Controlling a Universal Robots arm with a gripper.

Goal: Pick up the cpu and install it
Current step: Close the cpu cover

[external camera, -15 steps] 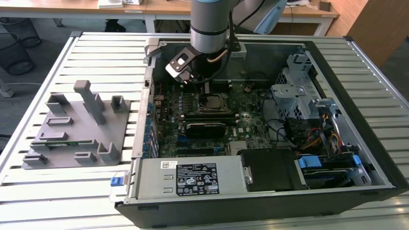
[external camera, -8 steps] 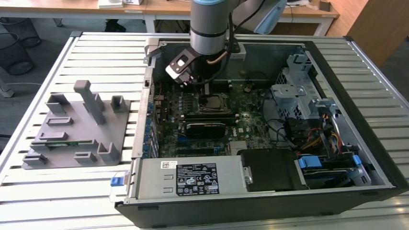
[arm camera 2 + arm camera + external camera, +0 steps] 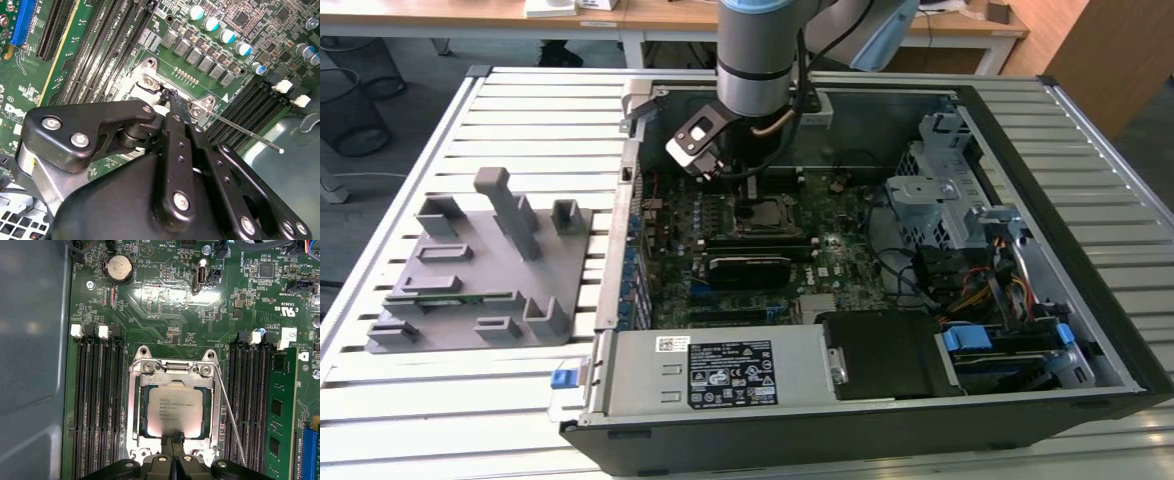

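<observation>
The cpu [image 3: 172,405], a flat square chip with a shiny silver top, lies flat inside the open metal socket frame [image 3: 134,410] on the green motherboard. In the first wrist view my gripper [image 3: 173,440] stands at the chip's near edge, its two black fingers pressed together with nothing between them. The second wrist view has the same fingertips [image 3: 173,97] down at the middle of the socket's edge, beside the thin lever [image 3: 245,131]. In the exterior view the arm hangs over the socket [image 3: 767,213] inside the open computer case.
A grey fixture plate [image 3: 480,270] with upright posts lies on the slatted table at the exterior view's left. Within the case are a black block [image 3: 747,268], memory slots [image 3: 97,405], the power supply [image 3: 707,370] and a drive cage [image 3: 947,200].
</observation>
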